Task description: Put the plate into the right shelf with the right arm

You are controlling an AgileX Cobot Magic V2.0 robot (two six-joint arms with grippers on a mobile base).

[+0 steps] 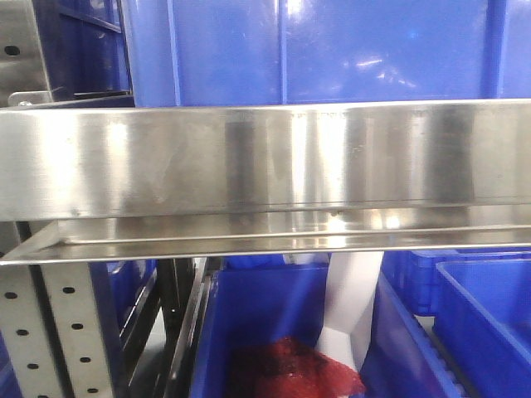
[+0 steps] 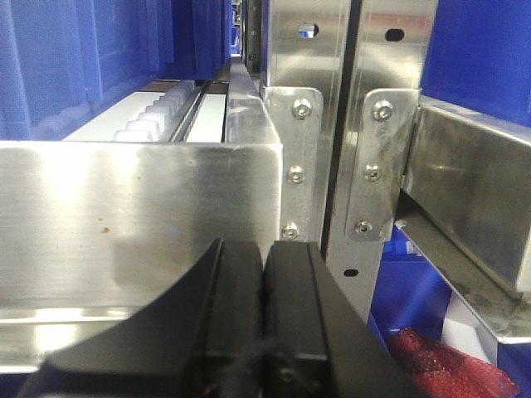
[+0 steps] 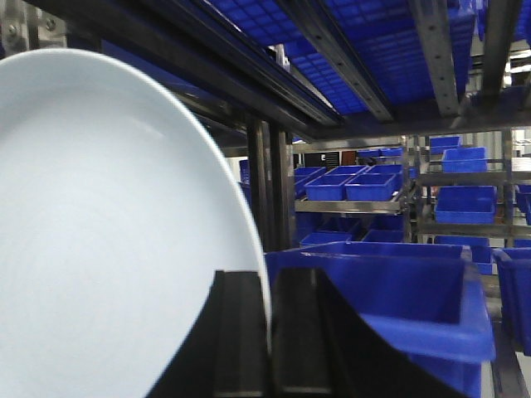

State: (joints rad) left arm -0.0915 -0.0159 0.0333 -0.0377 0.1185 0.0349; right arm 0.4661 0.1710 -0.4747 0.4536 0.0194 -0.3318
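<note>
Shelving fills the front view: shiny brushed stainless-steel rack (image 1: 265, 157) with a long flat lipped shelf and grey uprights with rows of holes. Big blue plastic bins (image 1: 315, 50) sit on it and below it. The same rack shows up close in the left wrist view.

The plain glossy white round plate (image 3: 108, 232) shows only in the right wrist view. It is held up in the air, standing nearly on edge, with dark shelf rails and blue bins overhead. It is not resting on any shelf I can see. I cannot tell how near it is to the target shelf.

The angular black right gripper (image 3: 270, 348) is clamped on the plate's rim, one finger on each face, with the rest of the plate sticking out to the side.

The black left gripper (image 2: 265, 257) has its jaws pressed together with nothing between them, parked just in front of the shelf lip.

Handling, as a judgement:
- The plate looks rigid, probably ceramic, so it would be fairly heavy for an edge pinch and could chip on steel.
- The glaze is slippery and the weight hangs off-centre, so the plate may swing in the pads.
- The rim is the only workable hold because the plate is wider than the jaws.
- Keep the squeeze firm, level the plate out, clear the lip, and set it down softly.
</note>
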